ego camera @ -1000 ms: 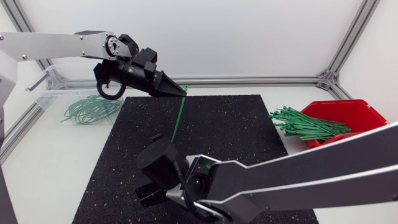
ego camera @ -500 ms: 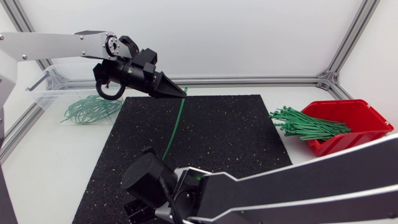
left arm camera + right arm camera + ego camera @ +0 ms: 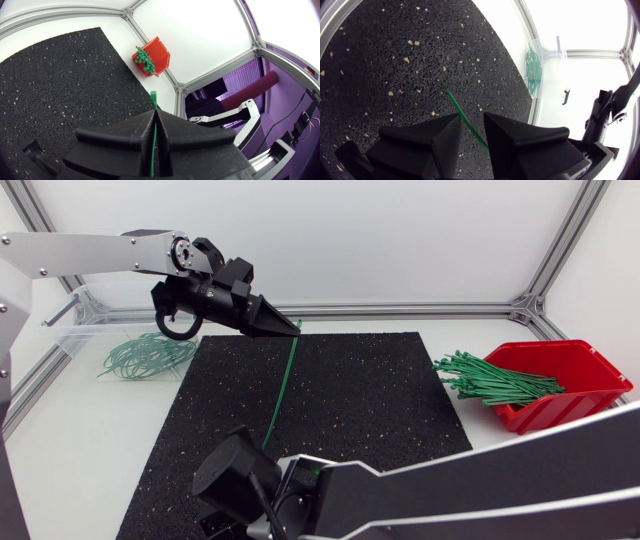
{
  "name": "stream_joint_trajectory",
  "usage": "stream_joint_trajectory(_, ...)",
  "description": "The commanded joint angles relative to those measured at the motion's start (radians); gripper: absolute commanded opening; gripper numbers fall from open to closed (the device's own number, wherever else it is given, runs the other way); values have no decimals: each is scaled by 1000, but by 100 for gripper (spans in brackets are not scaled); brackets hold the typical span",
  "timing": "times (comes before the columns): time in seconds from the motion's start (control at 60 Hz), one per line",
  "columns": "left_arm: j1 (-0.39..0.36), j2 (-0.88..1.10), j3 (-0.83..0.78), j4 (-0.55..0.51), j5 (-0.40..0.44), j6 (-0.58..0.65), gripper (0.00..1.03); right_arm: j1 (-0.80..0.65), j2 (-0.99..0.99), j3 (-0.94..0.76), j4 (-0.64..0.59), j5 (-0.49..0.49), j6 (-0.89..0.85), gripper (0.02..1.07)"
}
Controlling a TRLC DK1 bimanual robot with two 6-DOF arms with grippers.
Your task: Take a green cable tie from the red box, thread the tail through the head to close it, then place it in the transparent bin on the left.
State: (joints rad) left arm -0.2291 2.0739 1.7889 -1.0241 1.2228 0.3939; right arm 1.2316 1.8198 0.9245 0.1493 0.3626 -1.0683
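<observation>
My left fingers [image 3: 282, 323] are pinching the green cable tie [image 3: 283, 380]; my spread right fingers [image 3: 453, 123] are backing toward 7 o'clock, so threading is pending.

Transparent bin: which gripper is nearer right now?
Left. The left gripper holds the green cable tie over the mat's far edge, beside the transparent bin. The right gripper is at the mat's near edge, farther off, open around the tie.

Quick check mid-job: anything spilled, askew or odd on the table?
One thing: the spare green cable ties stick out over the rim of the red box toward the black mat, so some might slide out. The held tie, clamped in the jaws of the left gripper, looks straight and undamaged.
</observation>
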Motion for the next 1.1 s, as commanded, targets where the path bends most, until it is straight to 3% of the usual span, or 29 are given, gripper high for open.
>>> stream_joint_trajectory(0.0,5,29,30,-16,14,25,3,8,-4,13,-34,-14,30,39)
stream_joint_trajectory(0.033,7,32,30,-16,14,26,3,5,-17,-1,-47,-14,37,57)
stream_joint_trajectory(0.083,7,37,30,-18,14,26,3,0,-39,-24,-48,-14,41,74)
stream_joint_trajectory(0.183,7,40,35,-36,14,36,3,-18,-93,-62,-71,-16,39,95)
stream_joint_trajectory(0.283,5,41,38,-65,12,62,3,-35,-136,-84,-93,-25,37,102)
stream_joint_trajectory(0.6,24,144,98,-269,12,266,3,-73,-116,-110,-86,-56,19,102)
stream_joint_trajectory(0.9,31,150,98,-274,12,280,3,-73,-8,-111,141,-33,-58,101)
stream_joint_trajectory(1.083,34,153,101,-277,14,283,3,-67,16,-128,213,-22,-82,86)
